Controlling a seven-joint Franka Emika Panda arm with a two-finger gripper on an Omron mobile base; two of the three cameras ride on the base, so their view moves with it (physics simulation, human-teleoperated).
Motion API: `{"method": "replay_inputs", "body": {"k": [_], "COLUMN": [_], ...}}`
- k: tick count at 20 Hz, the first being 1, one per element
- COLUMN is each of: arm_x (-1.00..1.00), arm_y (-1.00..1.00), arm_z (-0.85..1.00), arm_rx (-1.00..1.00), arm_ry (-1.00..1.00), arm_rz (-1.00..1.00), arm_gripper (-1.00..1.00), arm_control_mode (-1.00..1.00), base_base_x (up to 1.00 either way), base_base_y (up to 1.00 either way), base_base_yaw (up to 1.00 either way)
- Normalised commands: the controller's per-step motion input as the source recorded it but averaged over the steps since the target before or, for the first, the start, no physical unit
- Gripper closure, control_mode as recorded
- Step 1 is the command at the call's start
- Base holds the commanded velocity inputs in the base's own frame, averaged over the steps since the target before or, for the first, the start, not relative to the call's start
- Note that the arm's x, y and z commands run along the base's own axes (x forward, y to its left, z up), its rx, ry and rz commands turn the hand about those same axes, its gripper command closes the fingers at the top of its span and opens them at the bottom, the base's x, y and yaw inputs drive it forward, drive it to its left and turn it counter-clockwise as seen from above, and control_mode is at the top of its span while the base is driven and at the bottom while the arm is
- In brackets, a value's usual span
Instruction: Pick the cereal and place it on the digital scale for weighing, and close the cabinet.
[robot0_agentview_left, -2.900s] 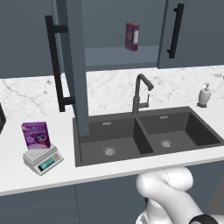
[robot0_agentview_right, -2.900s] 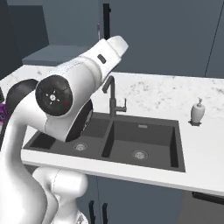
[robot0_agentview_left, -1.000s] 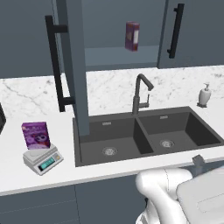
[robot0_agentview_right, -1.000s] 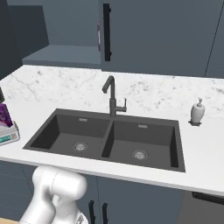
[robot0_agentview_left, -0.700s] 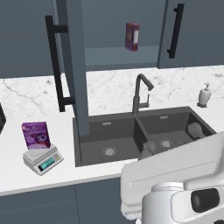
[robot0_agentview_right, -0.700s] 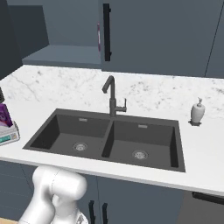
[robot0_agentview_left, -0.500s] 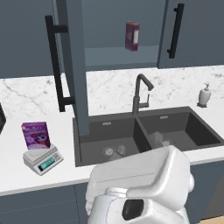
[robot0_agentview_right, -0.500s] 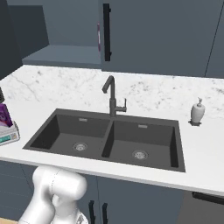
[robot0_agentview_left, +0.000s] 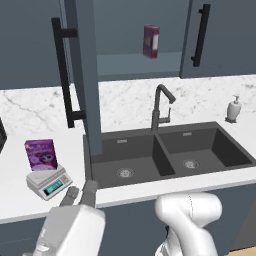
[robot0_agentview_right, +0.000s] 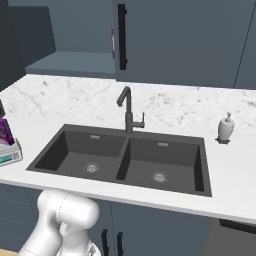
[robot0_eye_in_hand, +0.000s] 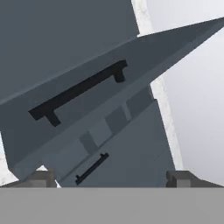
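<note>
The purple cereal (robot0_agentview_left: 41, 154) stands upright on the digital scale (robot0_agentview_left: 47, 181) at the left of the counter; at the left edge of the right base view I see the cereal (robot0_agentview_right: 4, 132) and the scale (robot0_agentview_right: 10, 152) again. The cabinet (robot0_agentview_left: 89, 65) has its left door swung out, black handle (robot0_agentview_left: 62, 75) facing left. My gripper (robot0_agentview_left: 80, 191) is low at the counter's front edge, right of the scale, open and holding nothing. In the hand view the gripper (robot0_eye_in_hand: 111, 178) looks up at the tilted open door (robot0_eye_in_hand: 144, 72).
A dark maroon box (robot0_agentview_left: 151, 41) stands on the open cabinet shelf. The double sink (robot0_agentview_left: 160, 157) with its faucet (robot0_agentview_left: 159, 105) fills the middle of the counter. A soap dispenser (robot0_agentview_left: 233, 107) stands at the right. The right cabinet door (robot0_agentview_right: 175, 40) is closed.
My arm has swung out of the right base view and across the bottom of the left base view from right to left. The cereal, the scale and the cabinet door have not moved.
</note>
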Motion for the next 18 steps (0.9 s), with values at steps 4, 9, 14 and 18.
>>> {"method": "replay_inputs", "body": {"k": [4,9,14,18], "arm_x": [0.90,0.82,0.75,0.91], "arm_y": [0.81,0.62,0.41,-0.02], "arm_z": [-0.03,-0.19,-0.46,-0.27], "arm_rx": [0.00,0.02,0.09,0.04], "arm_ry": [0.15,0.03,0.00,-0.01], "arm_rz": [0.00,0.03,0.13,0.02], "arm_gripper": [-1.00,-1.00,-1.00,-1.00], "arm_control_mode": [-1.00,-1.00,-1.00,-1.00], "base_base_x": [0.00,0.00,0.00,0.00], "base_base_y": [0.00,0.00,0.00,0.00], "base_base_yaw": [0.00,0.00,0.00,0.00]}}
